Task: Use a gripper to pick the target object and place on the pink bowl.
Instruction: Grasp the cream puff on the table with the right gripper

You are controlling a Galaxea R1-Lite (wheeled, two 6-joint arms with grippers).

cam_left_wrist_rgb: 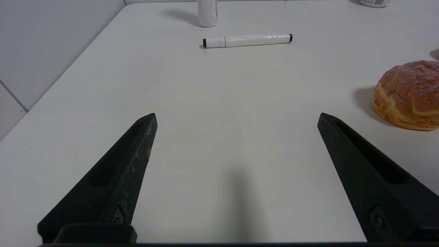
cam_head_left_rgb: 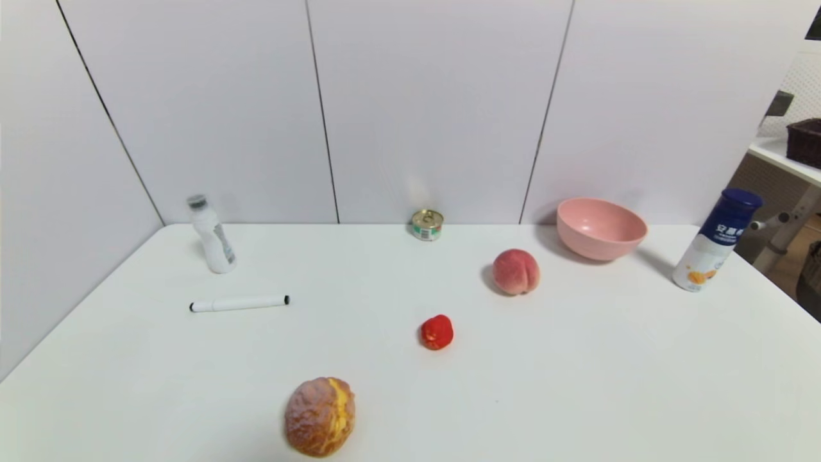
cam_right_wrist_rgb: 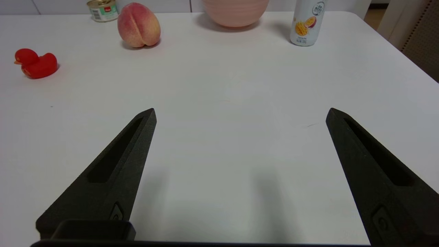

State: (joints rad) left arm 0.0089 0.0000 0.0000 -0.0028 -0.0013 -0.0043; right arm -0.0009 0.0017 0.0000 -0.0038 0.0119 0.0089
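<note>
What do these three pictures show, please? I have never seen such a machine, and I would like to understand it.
This is a robot with two arms. One picture comes from its head, looking down at a white table; the other two come from its wrists. The black fingers there belong to the left end effector and the right end effector. Both are open over the table and hold nothing. On the table are a crusty bun, a red toy duck, a peach, a pink bowl, a small can, a marker and two bottle-like containers.
</note>
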